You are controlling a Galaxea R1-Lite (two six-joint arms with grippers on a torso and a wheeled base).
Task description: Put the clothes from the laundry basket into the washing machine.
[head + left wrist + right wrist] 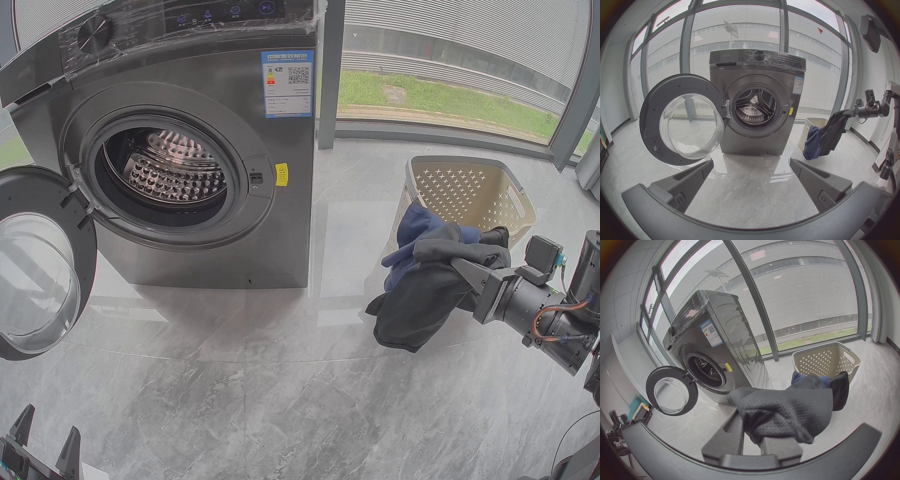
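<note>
- A bundle hangs at the right pincer point(474, 272). Its jaws are clamped on the top of a dark garment point(417, 300), and a blue garment point(414, 232) is bunched just behind it. I cannot tell whether the blue one is clamped too.
- The bundle sags straight down with its long axis vertical. It hangs beside the near-left corner of the laundry basket point(465, 161), and its hem is close to the floor point(281, 400).
- The coming move, as I judge it, turns on one relation: the drum opening point(165, 175) of the washing machine point(206, 75) lies well apart from the bundle, off to the robot's left across the floor.
- The door point(37, 281) is swung wide to the machine's left side and does not stand between bundle and drum.
- The left pincer point(49, 426) sits low at the near left with its jaws wide and nothing in them. It is nearer the door, but the right arm carries the load.
- The left wrist view shows the bundle side-on at full length, with the right pincer roughly level with the drum. The right wrist view shows the mesh cloth draped over that pincer's fingers point(734, 433), and a dark fold against the basket's near rim that may be part of the same garment.
</note>
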